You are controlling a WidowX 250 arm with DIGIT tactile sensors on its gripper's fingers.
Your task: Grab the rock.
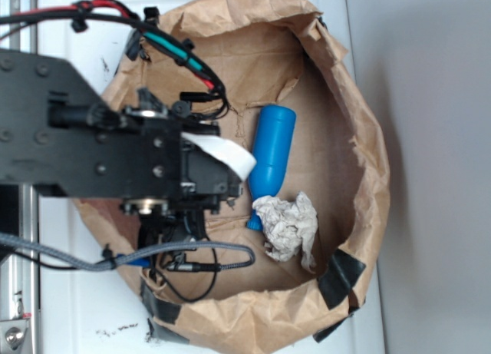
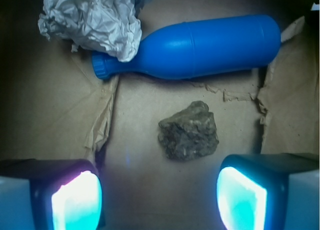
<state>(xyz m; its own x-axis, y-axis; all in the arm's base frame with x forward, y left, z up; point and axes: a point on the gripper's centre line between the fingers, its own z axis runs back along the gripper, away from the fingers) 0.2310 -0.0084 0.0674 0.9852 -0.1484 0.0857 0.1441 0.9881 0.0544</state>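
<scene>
While the black metal robot arm [image 1: 69, 131] reaches in from the left of the exterior view and hangs over the crumpled brown paper bag [image 1: 360, 139], its wrist points straight down at the bag floor. From the wrist view, the gripper [image 2: 160, 197] stands wide apart, with two glowing cyan pads [image 2: 77, 202] at the lower corners and nothing between them. Just above the gap, slightly right of the middle, lies the small dark brown rock [image 2: 189, 131], a rough, mottled lump on the creased paper floor, touching neither pad. Behind it lies the smooth blue plastic bottle [image 2: 200, 46] on its side, its neck touching the crumpled white paper wad [image 2: 92, 20].
</scene>
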